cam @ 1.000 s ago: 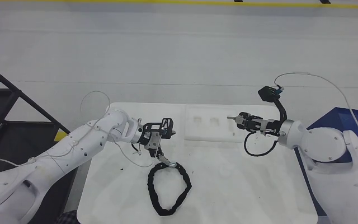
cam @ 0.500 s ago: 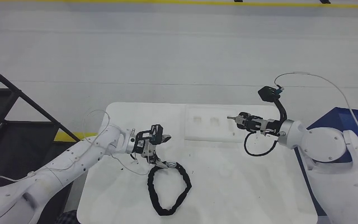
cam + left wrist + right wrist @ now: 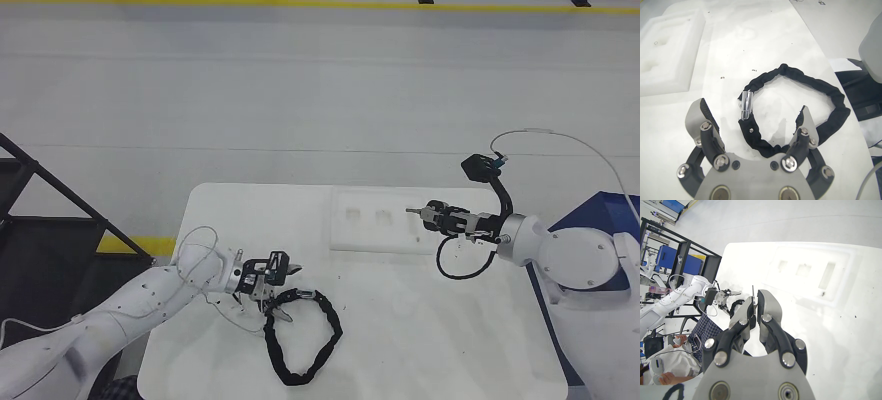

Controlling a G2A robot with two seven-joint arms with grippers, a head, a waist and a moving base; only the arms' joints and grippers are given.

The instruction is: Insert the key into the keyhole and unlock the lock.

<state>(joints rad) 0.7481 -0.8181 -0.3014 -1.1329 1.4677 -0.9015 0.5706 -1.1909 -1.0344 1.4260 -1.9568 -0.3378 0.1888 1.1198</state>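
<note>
Two robot arms at a white table (image 3: pixel 420 330), one over a chain lock, one holding a key.

Seen from the top view, the lock (image 3: pixel 300 345), a closed loop in a black fabric sleeve, lies flat toward 7 o'clock on the table. Its silver cylinder (image 3: pixel 746 106) sits at 12 o'clock on the loop. The left gripper (image 3: pixel 277 297) is at that spot with its jaws spread wide. In the left wrist view the cylinder lies between the two fingertips, and neither clearly touches it. The right gripper (image 3: pixel 425 213) is well apart from the lock, toward 2 o'clock, over the right end of a white foam tray (image 3: pixel 375 222) at the table's 12 o'clock edge. Its jaws are pinched narrow on the key (image 3: pixel 753 292), whose thin metal blade sticks out past the fingertips.
</note>
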